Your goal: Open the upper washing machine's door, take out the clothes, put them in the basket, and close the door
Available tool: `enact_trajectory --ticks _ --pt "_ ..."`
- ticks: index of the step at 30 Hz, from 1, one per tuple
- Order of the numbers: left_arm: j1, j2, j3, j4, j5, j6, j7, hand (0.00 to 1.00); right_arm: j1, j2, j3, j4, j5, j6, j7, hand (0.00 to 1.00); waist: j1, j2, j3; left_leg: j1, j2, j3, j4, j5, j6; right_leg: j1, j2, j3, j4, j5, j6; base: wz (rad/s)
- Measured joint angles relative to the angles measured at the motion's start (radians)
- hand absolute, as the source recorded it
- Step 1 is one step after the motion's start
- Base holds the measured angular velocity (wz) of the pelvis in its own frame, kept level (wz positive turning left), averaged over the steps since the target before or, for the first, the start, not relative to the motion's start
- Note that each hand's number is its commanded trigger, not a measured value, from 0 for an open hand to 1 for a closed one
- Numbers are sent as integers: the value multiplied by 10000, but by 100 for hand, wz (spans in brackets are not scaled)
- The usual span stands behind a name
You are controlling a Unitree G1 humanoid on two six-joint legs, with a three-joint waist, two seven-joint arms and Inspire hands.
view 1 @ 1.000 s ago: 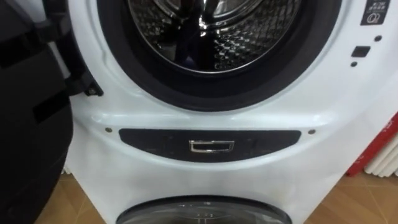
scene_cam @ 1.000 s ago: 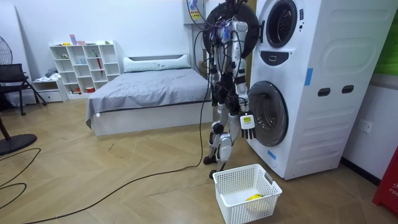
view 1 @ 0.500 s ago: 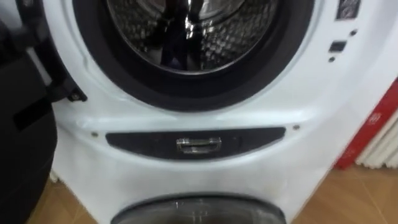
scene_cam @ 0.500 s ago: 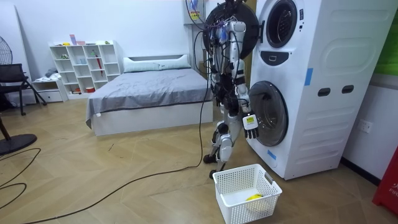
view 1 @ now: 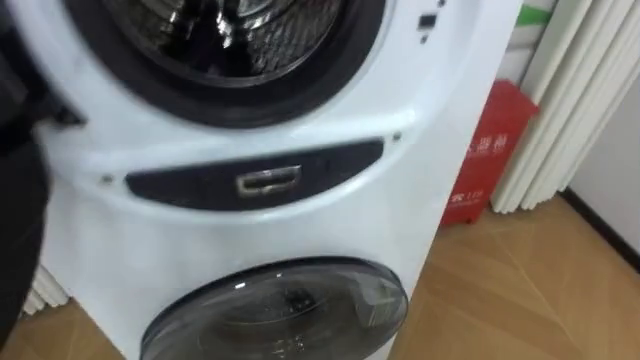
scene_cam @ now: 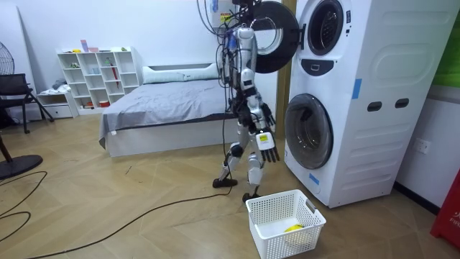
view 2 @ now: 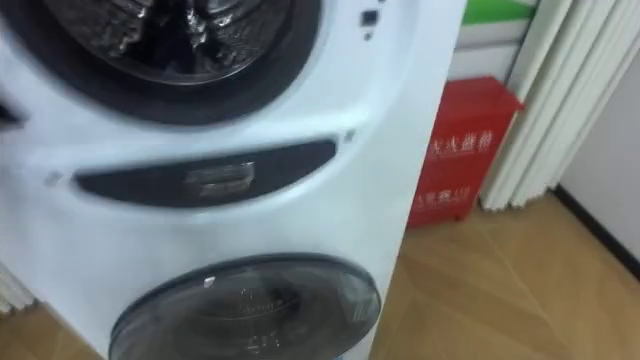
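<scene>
The robot stands close to the white washing machine [scene_cam: 345, 101], and the top door [scene_cam: 277, 29] is open. Its right hand [scene_cam: 267, 142] hangs low, fingers straight and a bit spread, holding nothing. Something dark shows in the top drum [view 1: 290, 45], but I cannot tell if it is clothes. A yellow thing [scene_cam: 291, 228] lies in the white basket [scene_cam: 284, 246] on the floor.

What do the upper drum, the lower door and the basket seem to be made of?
Drum: likely stainless steel, shiny, with a perforated pattern. Lower door: glossy tinted glass or clear plastic; reflections leave it open. Basket: probably white plastic, matte, with lattice walls.
</scene>
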Motion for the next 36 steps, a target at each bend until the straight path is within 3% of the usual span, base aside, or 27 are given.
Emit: enact_trajectory --ticks 1,3,5,6,7,9,11,12,13,14,16,24,27,32,36 --pt "99 -8 -103 55 0 5 -1 0 43 -22 -1 -5 39 37 5 0 32 -13 -10 -64 -105 -24 -13 62 108 10 -32 162 -184 238 77 7" --pt "582 -7 -465 412 -125 57 -4 0 145 -27 50 6 552 88 -11 0 -14 -64 -1 -109 -574 -37 -149 377 540 181 -311 754 -688 902 440 17" --pt "1010 -33 -454 447 -150 47 14 0 219 -52 -14 3 788 72 -9 0 -51 -81 18 -124 -888 19 -238 571 755 234 -601 1281 -783 1194 711 24" --pt "1167 -7 -445 556 -273 45 105 0 295 -53 -32 7 1065 72 -11 0 -74 -93 32 -135 -971 -10 -327 738 852 259 -773 1473 -328 934 964 38" --pt "1226 4 -448 585 -342 46 175 0 337 -54 -38 7 1225 69 -8 0 -97 -126 57 -135 -970 -16 -394 818 854 283 -868 1595 83 633 1087 56" --pt "1262 62 -430 579 -513 -102 300 0 430 -68 36 8 1504 56 -17 0 -67 -167 38 -74 -988 121 -871 1228 806 859 -1002 1866 1169 -558 1171 55" --pt "1299 77 -284 579 -613 -186 291 0 524 -37 118 51 1537 25 -15 0 4 -349 11 28 -1035 339 -1233 1497 640 1433 -1056 2098 968 -1007 1353 37" --pt "1388 68 -76 587 -602 -191 276 0 587 7 145 84 1538 11 -13 0 54 -420 -1 82 -1139 339 -1358 1612 585 1692 -1050 2242 396 -1034 1390 16" --pt "1441 50 52 591 -597 -191 278 0 602 24 158 95 1530 -16 -12 0 99 -420 -3 81 -1165 344 -1361 1628 559 1806 -1027 2248 112 -1047 1379 -12" --pt "1517 -12 335 621 -608 -191 283 0 640 45 220 100 1518 -68 -9 0 184 -378 8 71 -1195 368 -1363 1671 483 1925 -921 2332 -265 -1021 1247 -19" --pt "1614 -8 744 641 -642 -238 313 0 740 117 299 150 1546 -67 3 0 246 -422 -9 148 -1133 435 -1473 1757 354 1985 -802 2370 -491 -1070 1286 -17" --pt "2037 39 1216 622 -1688 -580 636 0 749 138 723 145 1051 -416 66 0 652 -628 -90 301 -747 577 -1762 1850 122 2077 -358 2448 -827 -960 866 -6" --pt "2176 -12 1422 618 -2016 -579 619 0 760 140 720 105 960 -509 62 0 781 -634 -49 393 -665 583 -1754 1795 27 2137 -297 2362 -829 -1041 786 0" --pt "2291 -41 2012 643 -2416 -577 603 0 636 125 358 100 950 -515 91 0 881 -569 -17 456 -597 547 -1845 1701 -52 2211 -221 2336 -860 -1227 762 0" --pt "2322 -113 2728 664 -3844 -551 780 0 745 124 133 -1 1026 -559 58 0 860 -479 -4 454 -638 313 -1851 1702 -51 2364 -256 2181 -995 -1260 787 11"
